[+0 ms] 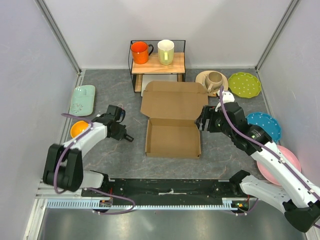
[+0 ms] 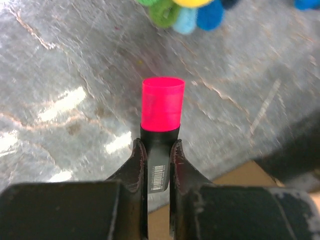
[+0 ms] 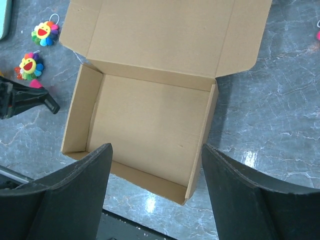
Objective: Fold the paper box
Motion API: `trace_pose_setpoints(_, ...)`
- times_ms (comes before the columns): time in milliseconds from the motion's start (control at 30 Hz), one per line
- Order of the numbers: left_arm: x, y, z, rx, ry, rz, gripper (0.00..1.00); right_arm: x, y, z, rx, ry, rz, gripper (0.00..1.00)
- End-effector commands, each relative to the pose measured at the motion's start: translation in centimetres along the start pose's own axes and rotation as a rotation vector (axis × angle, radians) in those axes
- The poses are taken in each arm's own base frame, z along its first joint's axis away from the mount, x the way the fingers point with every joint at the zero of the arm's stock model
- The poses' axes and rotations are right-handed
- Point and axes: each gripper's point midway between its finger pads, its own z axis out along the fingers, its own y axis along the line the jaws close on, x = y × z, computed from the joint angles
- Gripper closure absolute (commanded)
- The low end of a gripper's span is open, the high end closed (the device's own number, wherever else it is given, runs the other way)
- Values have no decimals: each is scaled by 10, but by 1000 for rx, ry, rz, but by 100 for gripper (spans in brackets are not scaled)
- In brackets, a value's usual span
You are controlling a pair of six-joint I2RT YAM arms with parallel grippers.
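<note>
The paper box (image 1: 172, 135) sits mid table (image 1: 225, 155), walls up, lid (image 1: 174, 102) flat toward the far edge. The left claw (image 2: 157, 148) is clamped on a pink-capped marker (image 2: 161, 107); the right claw (image 3: 156, 150) hangs apart above the box. Suggest hooking the lid's far edge and swinging it nearward slowly.

Matt brown cardboard paper box (image 1: 173, 136) on a glossy, marbled grey tabletop (image 1: 125, 165).

Reaches rightward with the left arm (image 1: 92, 135), elbow folded close to the base, forearm held low. Clamps the left hand (image 2: 157, 150) nearly closed on the black barrel of a pink-capped marker (image 2: 161, 105), one finger on each side. Stretches the right arm (image 1: 277, 160) forward and leftward, wrist tipped downward. Spreads the right hand (image 3: 156, 150) wide, gripping nothing.
</note>
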Motion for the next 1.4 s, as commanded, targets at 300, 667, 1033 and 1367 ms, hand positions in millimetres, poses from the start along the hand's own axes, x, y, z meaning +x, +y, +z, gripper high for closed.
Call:
trace_pose_setpoints(300, 50, -81, -156, 560, -84, 594, 98, -21, 2, -9, -7, -103, 35, 22)
trace_pose_setpoints(667, 4, -54, -133, 340, -260, 498, 36, -11, -5, -20, 2, -99, 76, 22)
trace_pose_setpoints(1033, -58, -138, -83, 421, -256, 615, 25, 0, -9, -21, 14, -63, 63, 23)
trace_pose_setpoints(1367, -60, -195, 1, 296, -178, 782, 30, 13, -12, -13, 31, -3, 52, 22)
